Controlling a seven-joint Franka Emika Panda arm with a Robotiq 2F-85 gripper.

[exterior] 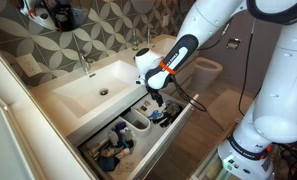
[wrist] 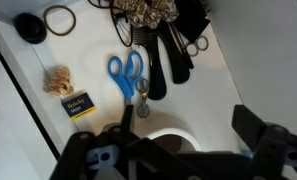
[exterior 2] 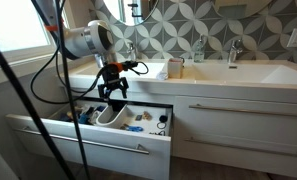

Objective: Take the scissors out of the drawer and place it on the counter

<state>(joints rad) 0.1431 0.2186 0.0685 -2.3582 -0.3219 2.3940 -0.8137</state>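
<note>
The scissors have blue handles and lie flat on the white floor of the open drawer, seen in the wrist view. My gripper is open and empty; it hovers above the drawer, over a white oval bin, with the scissors beyond its fingertips. In both exterior views the gripper hangs just over the pulled-out drawer, below the front edge of the white counter. I can make out the scissors in the exterior views.
In the drawer lie black combs and brushes, a small pair of silver scissors, a yellow-black card, a hair tie and a patterned scrunchie. Chrome taps stand on the counter. A toilet stands beside the vanity.
</note>
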